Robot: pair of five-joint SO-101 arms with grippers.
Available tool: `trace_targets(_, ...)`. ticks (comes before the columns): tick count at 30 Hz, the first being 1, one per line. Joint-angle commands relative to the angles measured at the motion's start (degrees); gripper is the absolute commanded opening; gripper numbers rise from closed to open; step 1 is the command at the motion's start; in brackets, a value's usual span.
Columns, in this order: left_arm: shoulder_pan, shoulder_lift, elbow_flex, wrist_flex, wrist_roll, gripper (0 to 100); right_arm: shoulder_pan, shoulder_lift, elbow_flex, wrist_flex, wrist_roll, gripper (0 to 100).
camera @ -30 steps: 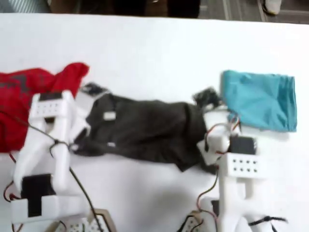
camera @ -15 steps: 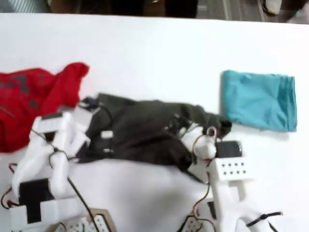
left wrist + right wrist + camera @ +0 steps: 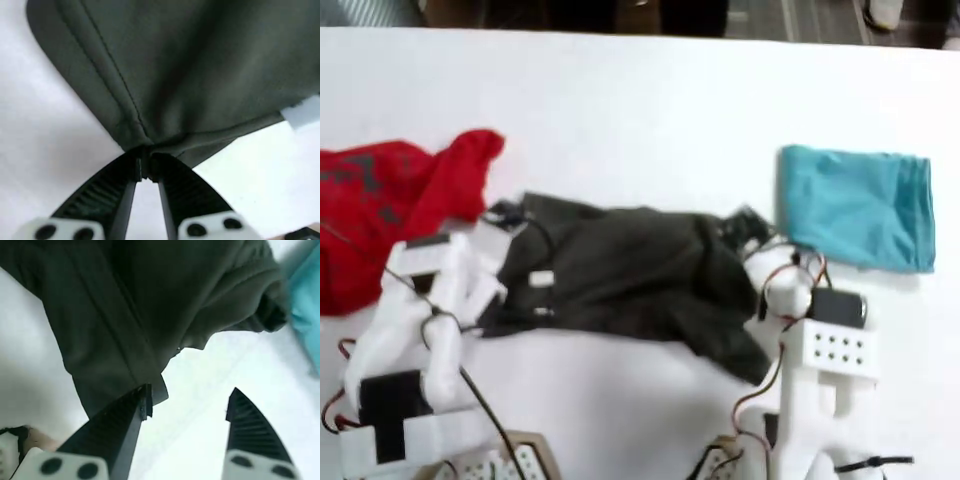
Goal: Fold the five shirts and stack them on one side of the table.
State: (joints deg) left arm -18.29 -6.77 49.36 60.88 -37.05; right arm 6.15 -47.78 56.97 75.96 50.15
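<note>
A dark grey shirt lies crumpled across the middle of the white table. My left gripper sits at its left end, shut on a seamed corner of the cloth, with the fingers pinched on the fabric. My right gripper is at the shirt's right end, open, with the shirt's hem lying against one finger and nothing between the two. A folded teal shirt lies at the right, and a crumpled red shirt at the left.
The far edge of the table is bare white surface. The teal shirt lies close beside the right gripper. Both arm bases and loose cables occupy the near edge. A white label shows on the dark shirt.
The right gripper went left over the dark shirt, then came back to its right end, leaving that end bunched. The left arm drew slightly nearer early on, then stayed put.
</note>
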Motion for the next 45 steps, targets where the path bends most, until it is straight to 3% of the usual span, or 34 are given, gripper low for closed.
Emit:
trace_targets(1, -0.44, 0.35, 0.13, -1.67, 0.26, 3, 0.75, -1.01, 1.67, -0.92, 0.35, 24.0)
trace_targets(8, -0.44, 0.35, 0.13, -1.67, 0.26, 3, 0.75, -1.01, 5.80, -1.36, 0.44, 24.1)
trace_targets(15, -0.44, 0.35, 0.13, -1.67, 0.26, 3, 3.03, -0.92, 9.93, -8.48, -0.09, 24.2)
trace_targets(21, -0.44, 0.35, 0.13, -1.67, 0.18, 3, 8.13, -0.92, 10.55, -13.41, -8.97, 24.3)
trace_targets(38, -0.44, 0.35, 0.22, -1.76, 0.18, 3, 5.05, -0.48, 15.03, -16.04, -10.46, 24.1)
trace_targets(45, -0.44, 0.35, 0.22, -1.85, 0.18, 3, 5.05, 8.75, 14.77, -19.82, -10.46, 24.0)
